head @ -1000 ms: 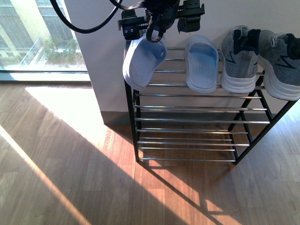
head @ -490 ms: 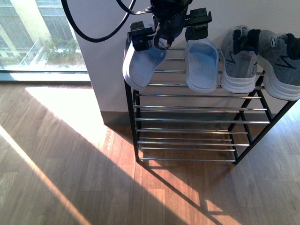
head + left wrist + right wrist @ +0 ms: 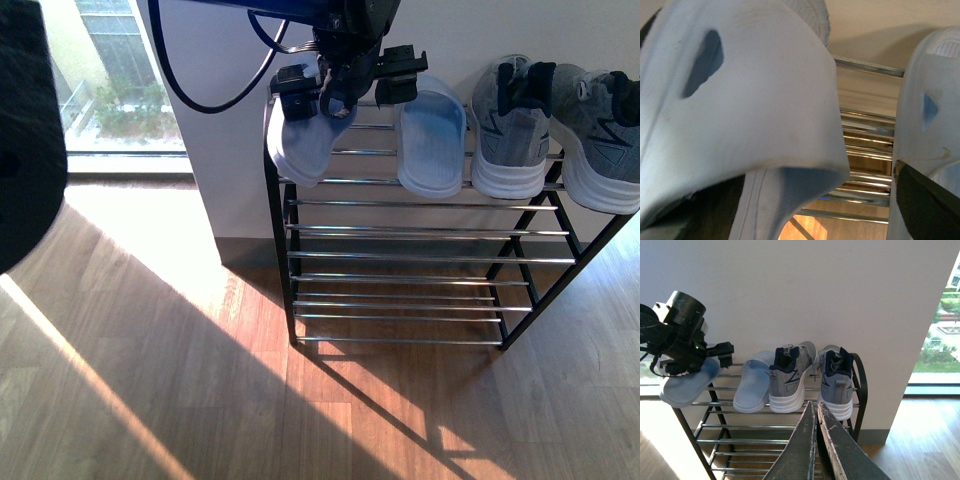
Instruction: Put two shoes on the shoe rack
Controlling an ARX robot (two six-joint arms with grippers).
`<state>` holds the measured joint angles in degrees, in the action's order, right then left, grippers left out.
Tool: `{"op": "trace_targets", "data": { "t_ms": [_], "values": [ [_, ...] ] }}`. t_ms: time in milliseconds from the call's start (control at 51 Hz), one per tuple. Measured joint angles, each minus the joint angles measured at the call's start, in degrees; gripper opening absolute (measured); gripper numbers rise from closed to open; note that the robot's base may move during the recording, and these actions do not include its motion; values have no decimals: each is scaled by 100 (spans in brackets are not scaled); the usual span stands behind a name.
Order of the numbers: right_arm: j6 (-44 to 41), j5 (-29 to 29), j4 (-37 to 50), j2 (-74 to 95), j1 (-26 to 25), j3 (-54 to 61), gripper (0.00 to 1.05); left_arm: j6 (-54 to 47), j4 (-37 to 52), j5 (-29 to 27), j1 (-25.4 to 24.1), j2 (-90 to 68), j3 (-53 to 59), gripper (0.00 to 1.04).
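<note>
Two pale blue slide sandals lie on the top shelf of the shoe rack (image 3: 420, 257). The left sandal (image 3: 300, 148) overhangs the rack's left front corner, and the other sandal (image 3: 432, 140) lies beside it. Two grey sneakers (image 3: 510, 130) (image 3: 600, 135) stand at the right end. My left gripper (image 3: 345, 88) is open just over the left sandal. In the left wrist view that sandal's strap (image 3: 740, 85) fills the space in front of the open left gripper (image 3: 815, 210). My right gripper (image 3: 815, 405) is shut and empty, away from the rack (image 3: 765, 426) and facing the sneakers (image 3: 790, 377).
The rack stands against a white wall (image 3: 230, 130), with lower shelves of silver rods. A window (image 3: 110, 90) is at the left, and the wooden floor (image 3: 200, 400) has sunlit stripes. A dark blurred shape (image 3: 25, 130) covers the front view's left edge.
My left gripper has come lower over the left sandal and turned. The sandal hangs less far off the shelf's front. A dark shape has entered at the front view's left.
</note>
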<state>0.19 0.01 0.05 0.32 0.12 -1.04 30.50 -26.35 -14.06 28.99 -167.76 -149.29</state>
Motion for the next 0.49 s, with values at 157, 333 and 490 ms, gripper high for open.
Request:
{"op": "trace_targets", "data": {
  "t_ms": [157,333,490],
  "values": [
    [0,0,0,0,0,0,1,103,-109,151,-35,-282,-446,66],
    [0,0,0,0,0,0,1,612,367,426,-98,-199,-11,32],
    [0,0,0,0,0,0,1,1351,1320,960,-127,264,916,5]
  ]
}}
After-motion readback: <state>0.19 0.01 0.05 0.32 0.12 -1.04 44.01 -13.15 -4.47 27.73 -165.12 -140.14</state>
